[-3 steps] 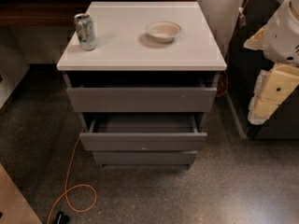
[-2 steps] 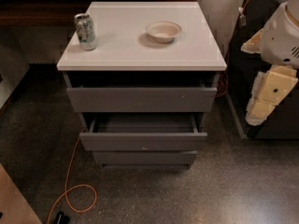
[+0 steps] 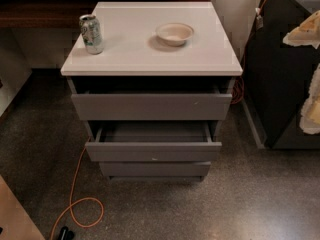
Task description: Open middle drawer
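Note:
The middle drawer [image 3: 153, 151] is a plain grey handleless front with a tiny white speck by its lower edge. It stands pulled out, and its empty inside [image 3: 152, 132] shows from above. It sits below the taller, wider top drawer front [image 3: 151, 106] and above the thin bottom drawer front [image 3: 155, 169]. My gripper [image 3: 311, 109] shows as cream-coloured parts at the far right edge of the camera view, well to the right of the cabinet and touching nothing.
The cabinet's white top [image 3: 135, 54] carries a drink can [image 3: 91, 33] at the left and a shallow bowl [image 3: 174, 33] near the middle. A black unit [image 3: 272, 79] stands to the right. An orange cable [image 3: 75, 199] runs over the speckled floor at the front left.
My arm has drawn further to the right, so that less of it shows at the frame's edge. The drawers, the can and the bowl have not moved.

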Controlling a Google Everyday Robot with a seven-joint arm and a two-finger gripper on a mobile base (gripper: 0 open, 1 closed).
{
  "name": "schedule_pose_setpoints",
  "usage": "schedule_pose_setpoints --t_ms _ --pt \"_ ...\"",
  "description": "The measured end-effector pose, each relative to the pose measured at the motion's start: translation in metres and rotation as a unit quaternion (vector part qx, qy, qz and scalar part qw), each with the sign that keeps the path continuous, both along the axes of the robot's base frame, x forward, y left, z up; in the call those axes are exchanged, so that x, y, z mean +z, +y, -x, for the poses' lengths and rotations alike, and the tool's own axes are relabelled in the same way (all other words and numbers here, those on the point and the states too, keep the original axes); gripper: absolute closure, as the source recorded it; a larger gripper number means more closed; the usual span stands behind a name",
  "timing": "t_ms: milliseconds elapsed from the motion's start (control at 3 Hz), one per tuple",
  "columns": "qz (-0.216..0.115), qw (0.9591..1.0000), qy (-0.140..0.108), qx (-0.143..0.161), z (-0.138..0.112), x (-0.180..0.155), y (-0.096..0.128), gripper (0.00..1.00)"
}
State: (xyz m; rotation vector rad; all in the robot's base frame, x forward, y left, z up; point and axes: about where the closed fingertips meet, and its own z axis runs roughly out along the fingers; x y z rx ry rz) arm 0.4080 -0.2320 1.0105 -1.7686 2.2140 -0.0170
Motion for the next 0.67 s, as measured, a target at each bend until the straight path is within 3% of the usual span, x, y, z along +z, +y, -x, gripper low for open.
schedule_pose_setpoints --t_ms 333,667 --pt "0.0 1.0 0.0 0.0 0.0 0.0 0.0 0.0" --pt "0.002 0.9997 -0.024 0.008 -0.008 0.014 0.0 0.0"
